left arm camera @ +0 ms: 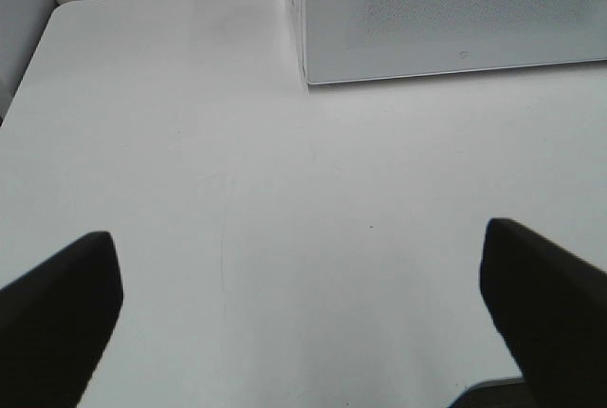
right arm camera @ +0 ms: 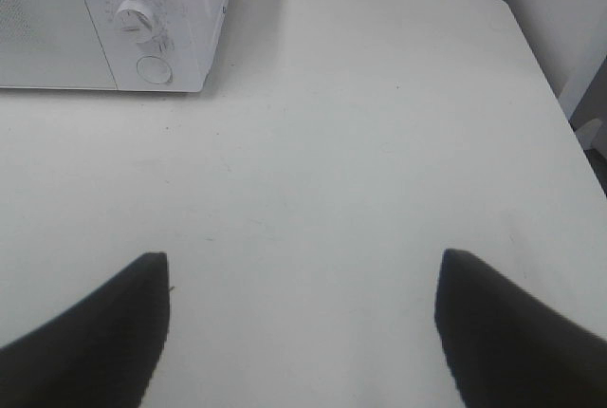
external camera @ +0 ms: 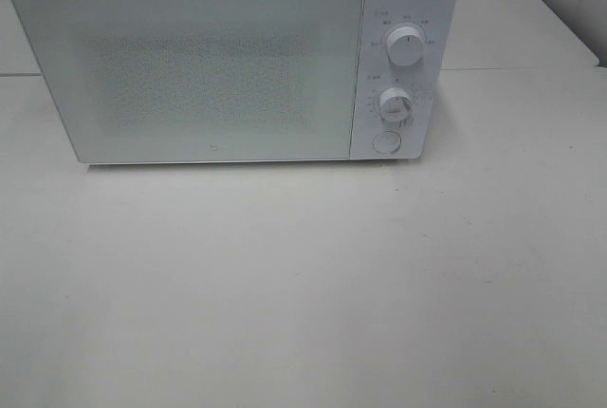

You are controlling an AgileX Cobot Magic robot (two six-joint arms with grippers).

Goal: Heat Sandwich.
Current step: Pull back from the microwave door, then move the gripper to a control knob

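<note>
A white microwave (external camera: pixel 218 62) stands at the back of the white table (external camera: pixel 303 294) with its door shut; two dials (external camera: pixel 406 47) and a round button (external camera: pixel 386 141) sit on its right panel. The sandwich is out of view. Neither arm shows in the exterior high view. In the left wrist view my left gripper (left arm camera: pixel 299 285) hangs open over bare table, short of the microwave's lower left corner (left arm camera: pixel 308 76). In the right wrist view my right gripper (right arm camera: pixel 303 304) is open over bare table, with the microwave's control panel (right arm camera: pixel 152 38) farther off.
A seam (external camera: pixel 531 69) joins a second table behind on the right. The table's edge (right arm camera: pixel 545 95) runs along the right side, with a grey floor gap beyond it. A wall (left arm camera: pixel 24 9) borders the table on the left.
</note>
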